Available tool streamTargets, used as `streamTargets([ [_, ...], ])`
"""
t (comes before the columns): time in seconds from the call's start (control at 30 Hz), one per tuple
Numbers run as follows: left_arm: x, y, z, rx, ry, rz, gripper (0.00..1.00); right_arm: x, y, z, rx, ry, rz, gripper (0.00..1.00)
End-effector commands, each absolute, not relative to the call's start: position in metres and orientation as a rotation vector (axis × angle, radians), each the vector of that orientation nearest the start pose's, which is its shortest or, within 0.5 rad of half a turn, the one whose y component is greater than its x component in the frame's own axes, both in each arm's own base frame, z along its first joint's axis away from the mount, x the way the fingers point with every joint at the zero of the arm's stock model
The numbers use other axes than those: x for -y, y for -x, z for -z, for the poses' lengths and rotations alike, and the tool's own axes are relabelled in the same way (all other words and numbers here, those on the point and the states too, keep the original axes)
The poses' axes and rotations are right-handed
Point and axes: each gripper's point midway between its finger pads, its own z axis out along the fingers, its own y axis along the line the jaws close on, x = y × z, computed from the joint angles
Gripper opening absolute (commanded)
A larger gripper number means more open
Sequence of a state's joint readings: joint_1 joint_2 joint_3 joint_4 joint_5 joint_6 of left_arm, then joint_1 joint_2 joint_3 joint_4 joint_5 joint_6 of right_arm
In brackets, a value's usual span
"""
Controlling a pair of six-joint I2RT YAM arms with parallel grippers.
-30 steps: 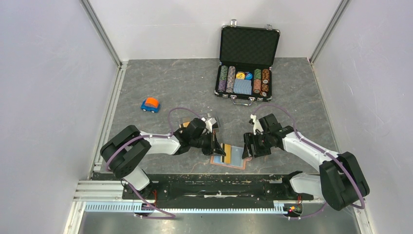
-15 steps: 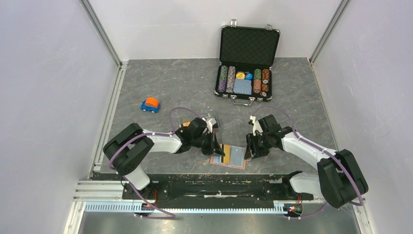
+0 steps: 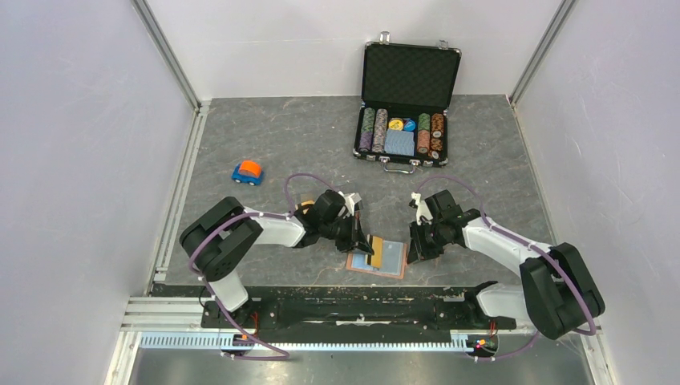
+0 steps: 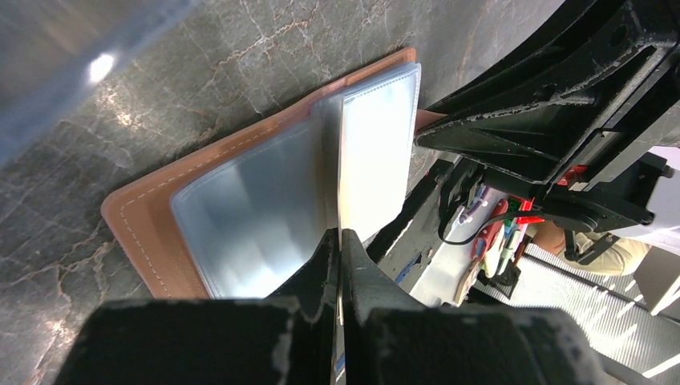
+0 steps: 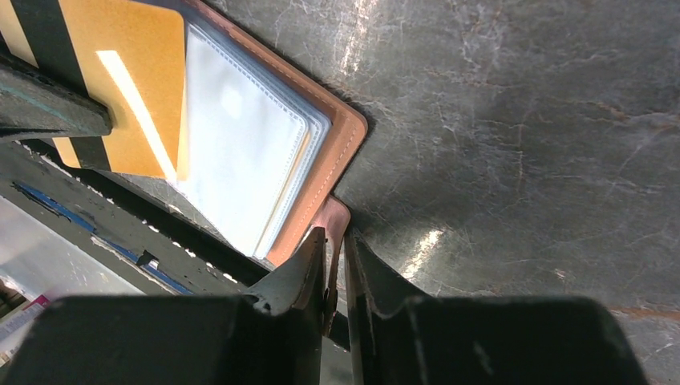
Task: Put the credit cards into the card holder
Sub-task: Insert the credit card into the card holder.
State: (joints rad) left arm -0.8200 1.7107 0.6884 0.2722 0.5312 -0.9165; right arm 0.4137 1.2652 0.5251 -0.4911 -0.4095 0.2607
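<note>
Your card holder (image 3: 390, 258) lies open, close to the near edge of the counter (image 3: 305, 136), with an arm on each side. That leaves you little room there. Bare counter spreads out behind it. The toy car (image 3: 248, 172) and the chip case (image 3: 405, 88) sit far back, out of your way. Your left pincer (image 3: 362, 245) is clenched on a gold card (image 3: 375, 251) over the holder's left side. Your right pincer (image 3: 414, 253) pinches the snap tab (image 5: 335, 218).
</note>
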Motion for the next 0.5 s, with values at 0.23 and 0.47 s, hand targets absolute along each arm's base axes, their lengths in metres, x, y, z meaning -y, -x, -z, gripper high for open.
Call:
streamTargets([
  [0.23,0.355,-0.159,-0.036,-2.652,-0.224,1.442,0.02,-0.146,-0.143,-0.002,-2.906,0.338,-0.685,0.13],
  [0.47,0.354,-0.152,-0.037,-2.677,-0.192,1.429,0.02,-0.147,-0.142,0.000,-2.910,0.338,-0.691,0.10],
])
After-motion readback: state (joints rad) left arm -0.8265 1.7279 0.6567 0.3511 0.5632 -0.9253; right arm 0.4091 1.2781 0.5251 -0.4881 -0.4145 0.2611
